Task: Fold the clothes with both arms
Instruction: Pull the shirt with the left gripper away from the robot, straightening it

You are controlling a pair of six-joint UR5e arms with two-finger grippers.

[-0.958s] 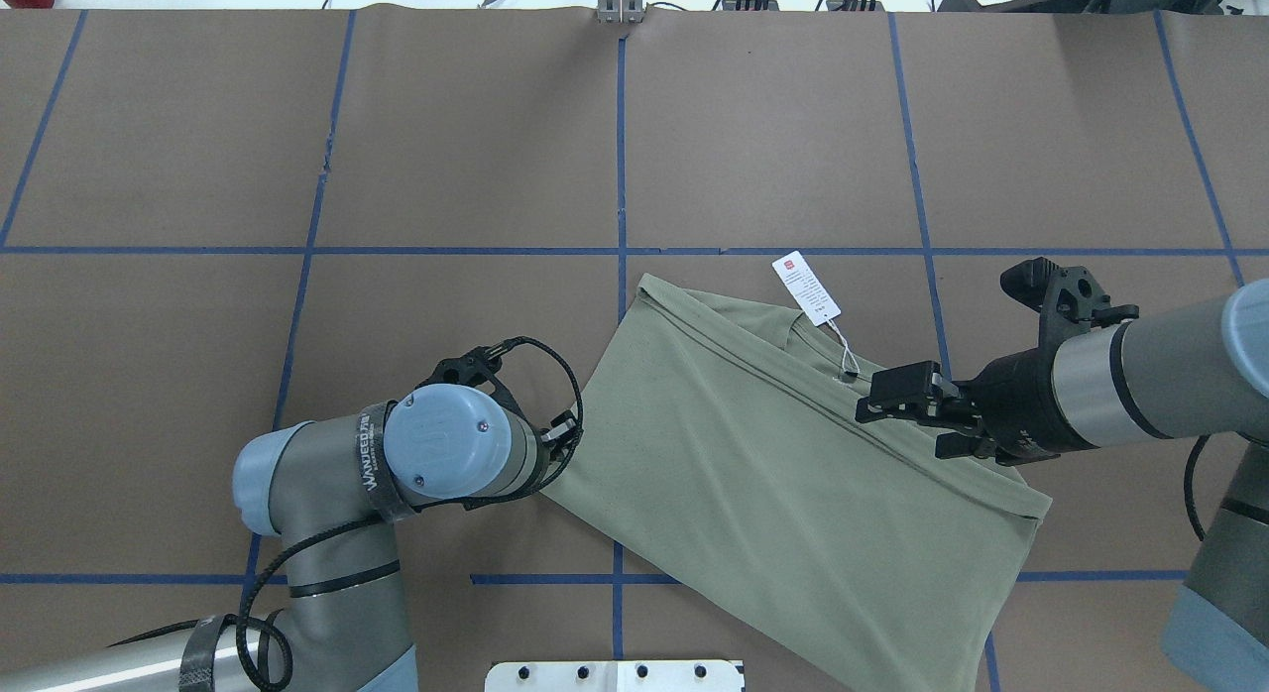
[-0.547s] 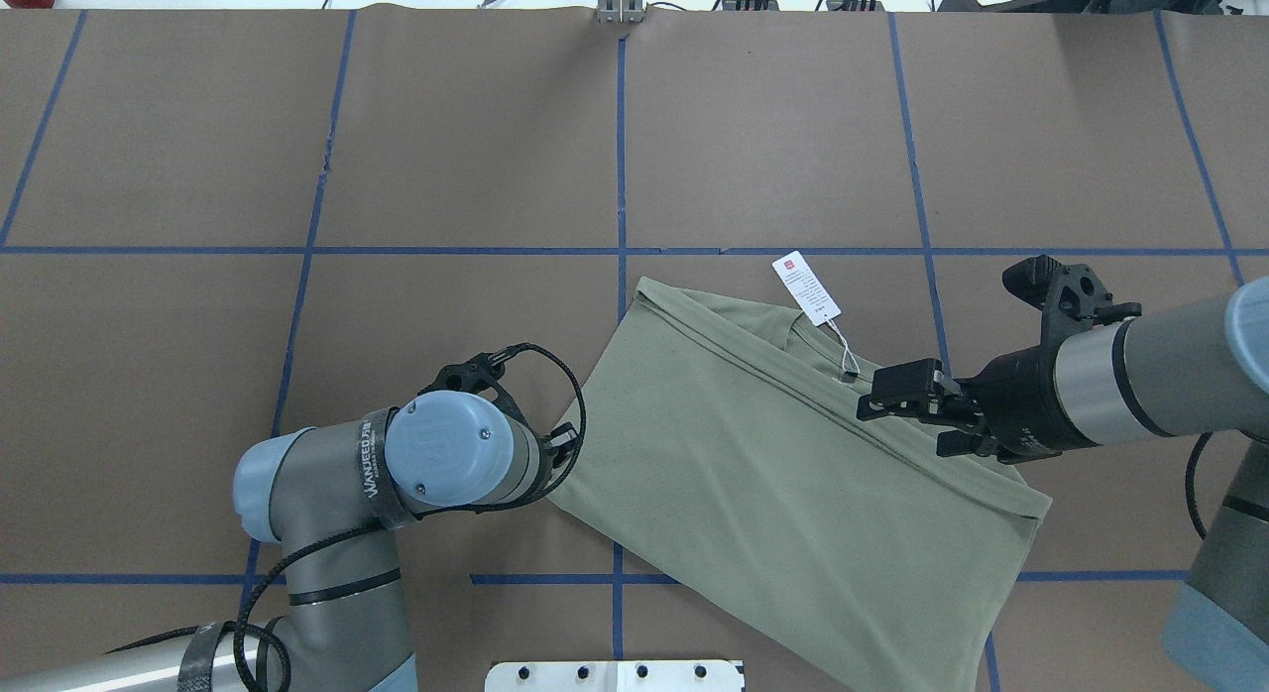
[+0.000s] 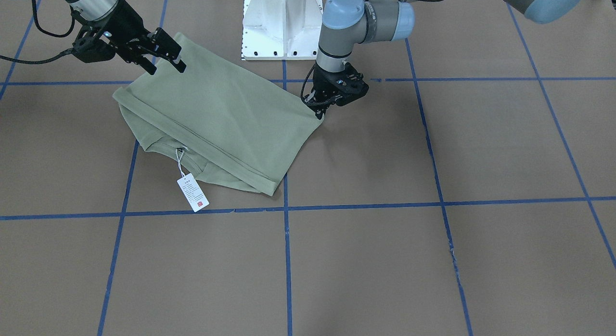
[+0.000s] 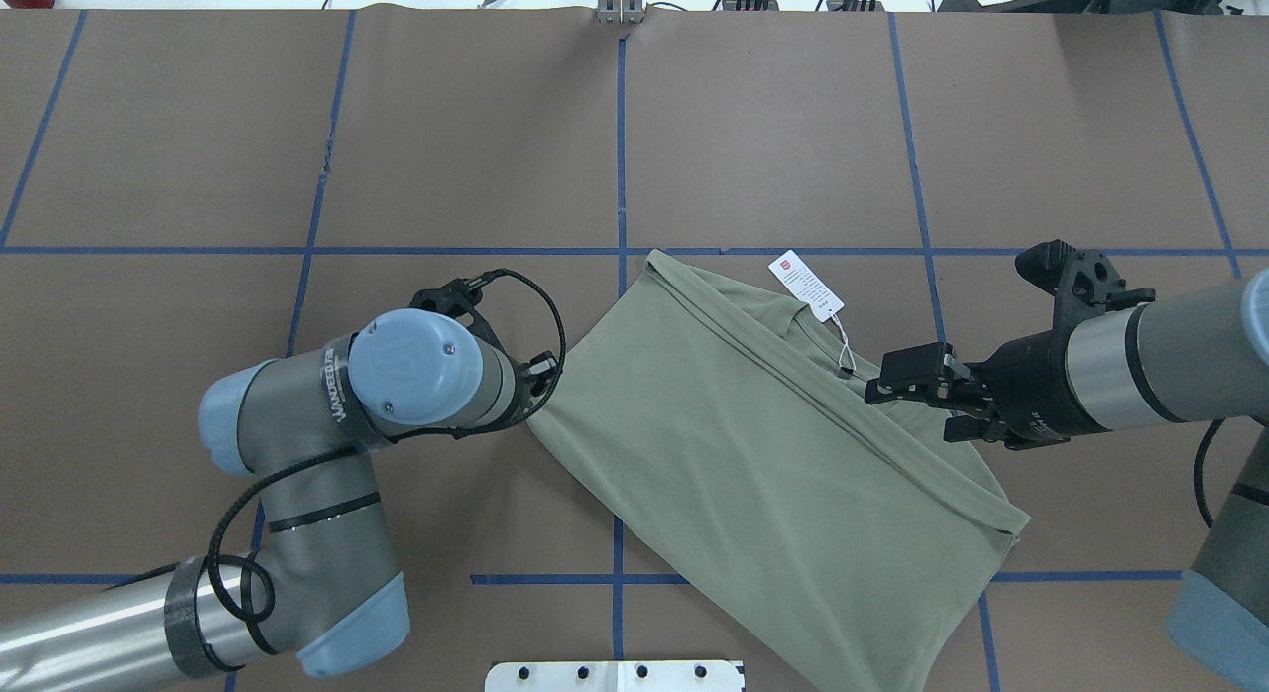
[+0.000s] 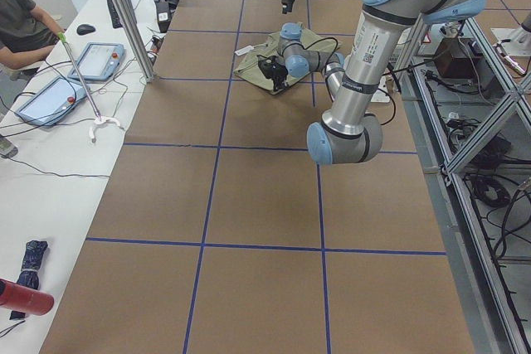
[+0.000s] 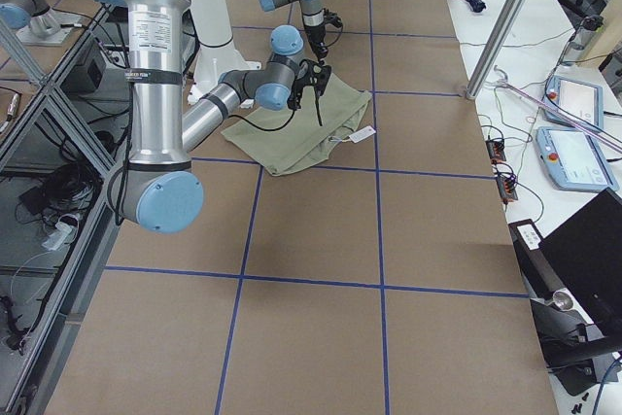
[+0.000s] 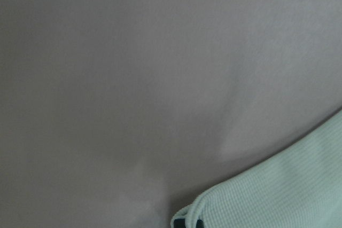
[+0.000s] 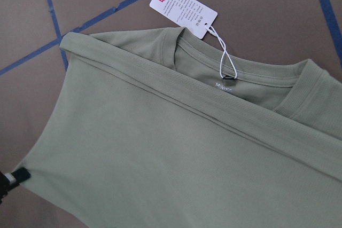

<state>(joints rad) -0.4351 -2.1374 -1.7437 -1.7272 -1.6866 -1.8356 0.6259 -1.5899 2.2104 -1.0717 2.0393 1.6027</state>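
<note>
The sage-green shirt [image 4: 753, 454] lies folded flat on the brown table, also in the front view [image 3: 216, 114]. Its white hang tag [image 4: 805, 286] lies at the collar, clear in the right wrist view [image 8: 181, 9]. My left gripper [image 3: 320, 109] points down at the shirt's left corner and is shut on it. The left wrist view shows that corner [image 7: 288, 185] with a black fingertip [image 7: 187, 222] under it. My right gripper [image 4: 897, 400] hovers over the collar-side edge with its jaws apart, holding nothing; it also shows in the front view [image 3: 166, 61].
The white pedestal base [image 3: 284, 23] stands at the robot's side of the table, just behind the shirt. Blue tape lines [image 4: 620, 157] divide the brown table cover into squares. Operator desks with tablets [image 5: 99, 60] run along the table's far side.
My left arm has moved left and away from the robot, dragging the shirt's corner with it; the shirt has shifted and turned. My right gripper has barely moved, still open.
</note>
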